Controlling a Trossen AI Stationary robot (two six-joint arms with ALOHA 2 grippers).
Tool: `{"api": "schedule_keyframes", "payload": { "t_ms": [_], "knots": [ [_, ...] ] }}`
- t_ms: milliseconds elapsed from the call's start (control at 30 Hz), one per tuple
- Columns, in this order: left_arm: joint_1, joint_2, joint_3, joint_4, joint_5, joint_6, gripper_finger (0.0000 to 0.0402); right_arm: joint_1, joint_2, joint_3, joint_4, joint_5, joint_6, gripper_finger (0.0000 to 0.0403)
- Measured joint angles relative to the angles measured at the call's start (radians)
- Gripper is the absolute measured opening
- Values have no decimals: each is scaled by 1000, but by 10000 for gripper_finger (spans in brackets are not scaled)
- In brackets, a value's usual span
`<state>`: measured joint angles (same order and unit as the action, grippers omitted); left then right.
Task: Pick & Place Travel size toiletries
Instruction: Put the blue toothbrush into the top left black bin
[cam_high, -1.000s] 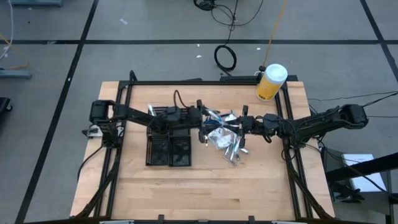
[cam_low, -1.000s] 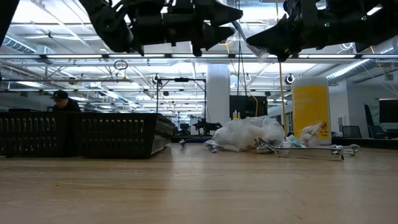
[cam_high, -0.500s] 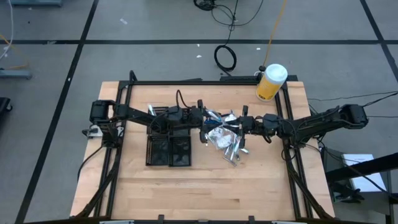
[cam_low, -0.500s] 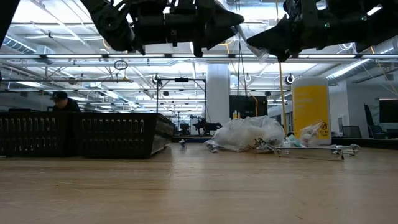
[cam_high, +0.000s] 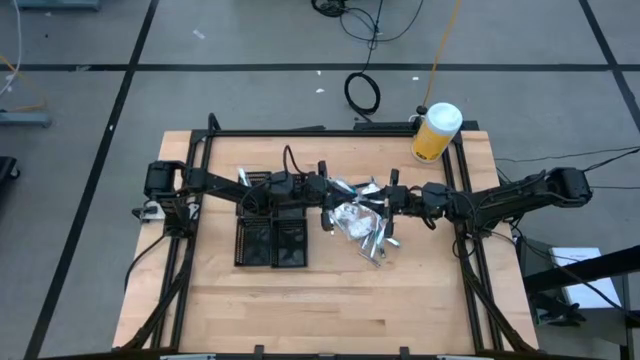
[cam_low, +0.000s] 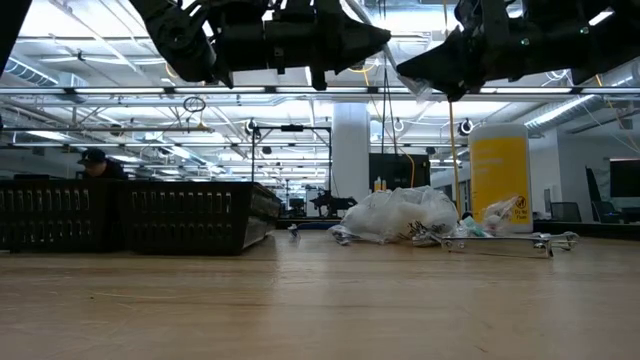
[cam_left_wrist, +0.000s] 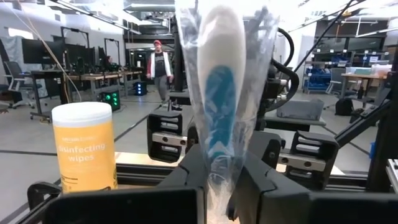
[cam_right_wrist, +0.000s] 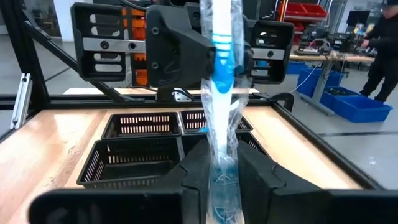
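Left pincer (cam_left_wrist: 217, 186) clamped on packet (cam_left_wrist: 219, 74) | right pincer (cam_right_wrist: 222, 180) gripping seemingly the same packet | above table (cam_high: 330, 300)

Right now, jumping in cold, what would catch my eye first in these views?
Both grippers meet in mid-air over the table's middle, above the pile of toiletries: the left gripper and the right gripper each pinch a white-and-blue item in a clear wrapper. The black tray sits left of the pile, the yellow wipes jar at the far right corner.

Robotics lab: rows of workbenches (cam_left_wrist: 74, 78), ceiling strip lights (cam_low: 90, 60), blue bins (cam_right_wrist: 348, 102).
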<state>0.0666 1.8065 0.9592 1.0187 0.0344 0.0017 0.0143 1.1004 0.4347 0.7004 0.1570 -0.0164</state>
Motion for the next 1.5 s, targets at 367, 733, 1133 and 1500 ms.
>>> {"api": "schedule_keyframes", "payload": {
  "t_ms": [367,733,1133,1500],
  "knots": [
    [0,-125,-1,-215,-97,0,30,2,-54,1,-67,-2,36,191],
    [1,-451,-18,-920,-253,-124,28,14,-366,0,-517,335,137,255],
    [1,-787,-267,-1257,-483,-465,28,13,-417,-24,-601,418,188,247],
    [1,-926,-367,-1547,-506,-764,28,13,-417,-27,-600,418,188,247]
  ]
}}
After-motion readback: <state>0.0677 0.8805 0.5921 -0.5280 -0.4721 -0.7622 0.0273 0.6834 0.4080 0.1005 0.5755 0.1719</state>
